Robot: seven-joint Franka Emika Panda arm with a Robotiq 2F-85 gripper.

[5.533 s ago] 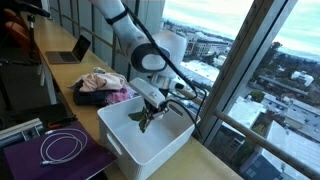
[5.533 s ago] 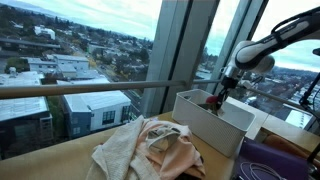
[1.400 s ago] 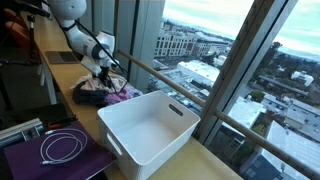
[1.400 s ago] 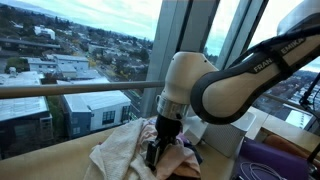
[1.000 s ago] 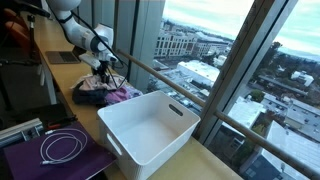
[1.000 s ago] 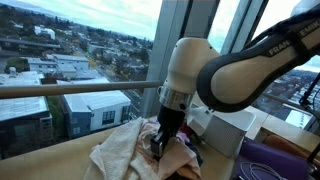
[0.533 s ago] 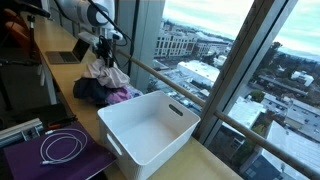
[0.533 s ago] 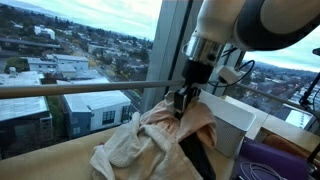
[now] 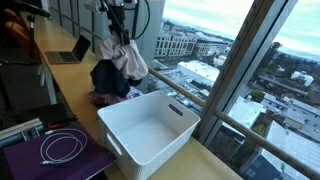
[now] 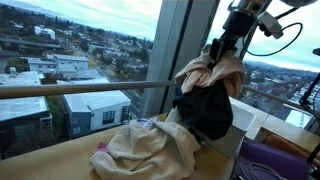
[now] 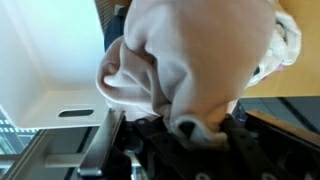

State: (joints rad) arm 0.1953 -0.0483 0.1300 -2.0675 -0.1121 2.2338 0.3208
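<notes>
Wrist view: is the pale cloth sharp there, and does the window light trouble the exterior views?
Wrist view: the pale cloth fills the upper middle of the frame, soft and blurred; in both exterior views the bright windows leave the hand dark, almost in silhouette.

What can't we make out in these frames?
Tips of the gripper: wrist view, buried in the cloth.
How many garments hang from it: both exterior views, pale and dark cloth bunched together.
Most of the bin: exterior view, behind the hanging cloth.
Rest of the arm: exterior view, cut off by the top edge.
</notes>
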